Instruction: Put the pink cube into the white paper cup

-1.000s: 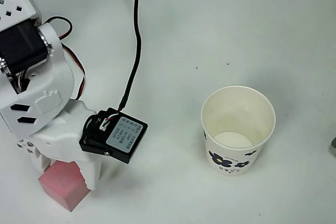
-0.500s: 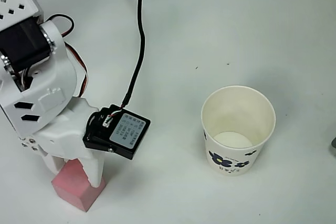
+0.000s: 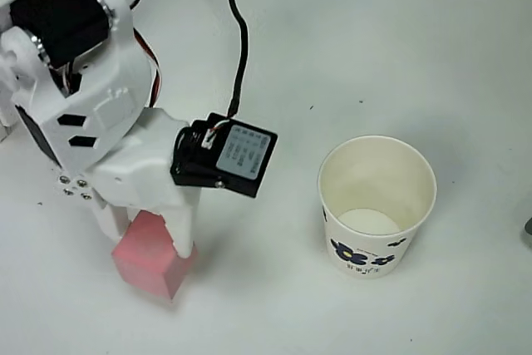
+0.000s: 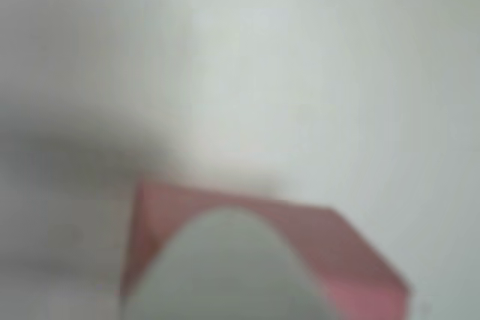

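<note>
Looking down, you see the gripper (image 3: 143, 237) closed on the cube (image 3: 150, 257), well to the left of the cup (image 3: 376, 204). The cup stands upright on the table (image 3: 374, 47).

**A bare test bench, most likely a robotics lab**

We take this for a lab or hobby robotics bench. What we see is a plain white table (image 3: 399, 39) with a 3D-printed-looking white arm (image 3: 91, 114) on it, exposed servo blocks, loose red and black wiring, and a black cable (image 3: 241, 47) trailing across the surface. We find no household or shop furnishings, so we cannot say more about the room.
</note>
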You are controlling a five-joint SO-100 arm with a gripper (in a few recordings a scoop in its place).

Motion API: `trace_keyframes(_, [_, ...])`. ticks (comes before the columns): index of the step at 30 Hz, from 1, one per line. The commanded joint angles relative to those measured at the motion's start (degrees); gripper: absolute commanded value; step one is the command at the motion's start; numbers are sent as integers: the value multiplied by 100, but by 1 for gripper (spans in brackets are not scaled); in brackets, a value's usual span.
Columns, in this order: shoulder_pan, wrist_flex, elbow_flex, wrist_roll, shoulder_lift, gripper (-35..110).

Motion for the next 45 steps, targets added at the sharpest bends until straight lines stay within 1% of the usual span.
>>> trace_keyframes(1, [-176, 255, -923, -9, 703, 13])
trace_keyframes(14, [-861, 914, -2461, 53, 686, 13])
trace_keyframes(26, [-1477, 905, -3305, 167, 475, 13])
trace_keyframes(45, [-2320, 940, -5089, 264, -1521, 13])
